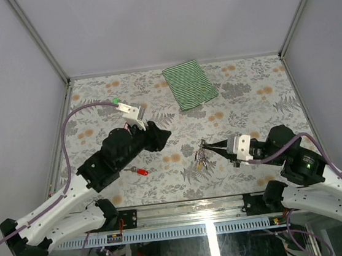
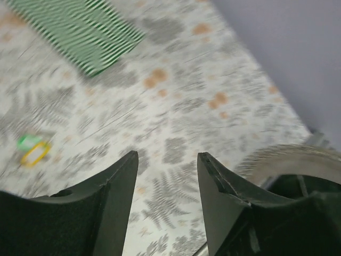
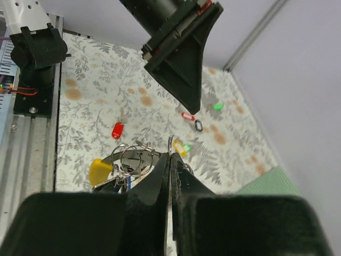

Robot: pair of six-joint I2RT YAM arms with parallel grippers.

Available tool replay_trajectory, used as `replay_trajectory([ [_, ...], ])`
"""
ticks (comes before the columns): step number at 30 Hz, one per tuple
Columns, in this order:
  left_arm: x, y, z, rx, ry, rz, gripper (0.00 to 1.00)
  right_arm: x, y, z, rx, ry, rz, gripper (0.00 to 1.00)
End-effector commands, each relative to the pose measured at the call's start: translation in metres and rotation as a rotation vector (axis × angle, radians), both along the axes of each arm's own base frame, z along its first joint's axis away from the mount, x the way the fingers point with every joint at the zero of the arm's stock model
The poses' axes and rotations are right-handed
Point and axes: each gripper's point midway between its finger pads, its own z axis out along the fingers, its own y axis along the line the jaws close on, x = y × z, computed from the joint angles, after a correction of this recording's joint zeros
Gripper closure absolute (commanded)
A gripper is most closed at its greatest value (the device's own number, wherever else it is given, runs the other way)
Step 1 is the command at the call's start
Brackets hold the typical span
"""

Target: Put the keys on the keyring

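The right wrist view reveals the right gripper [image 3: 171,156] pinching the keyring [image 3: 136,154], loop extending left of jaws. The left gripper [image 2: 168,156] gapes.

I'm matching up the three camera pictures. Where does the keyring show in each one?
Top view: the keyring hangs right of centre, towards the near edge, at the tip of the right gripper.
Left wrist view: not in it.
Right wrist view: low, left of centre.
Shared landmark: the striped cloth, at the far middle in the top view, top left in the left wrist view, low right in the right wrist view.
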Motion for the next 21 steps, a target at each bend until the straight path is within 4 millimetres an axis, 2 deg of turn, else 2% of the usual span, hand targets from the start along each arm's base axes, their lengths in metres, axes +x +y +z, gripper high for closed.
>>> replay_trajectory([
  [1, 0.033, 0.042, -0.062, 0.118, 0.213, 0.273, 0.50, 0.008, -0.011, 0.009, 0.079, 0.213, -0.128, 1.00],
  [5, 0.043, 0.070, -0.117, 0.165, 0.385, 0.437, 0.50, 0.011, -0.013, -0.011, 0.025, 0.400, -0.206, 1.00],
  [11, 0.030, 0.110, -0.174, 0.220, 0.506, 0.650, 0.49, 0.011, -0.009, -0.036, -0.049, 0.546, -0.249, 1.00],
  [17, 0.012, 0.157, -0.212, 0.368, 0.572, 0.867, 0.49, 0.008, -0.006, -0.045, -0.076, 0.596, -0.244, 1.00],
  [21, 0.007, 0.168, -0.230, 0.467, 0.614, 0.923, 0.49, 0.007, -0.004, -0.051, -0.101, 0.606, -0.241, 1.00],
])
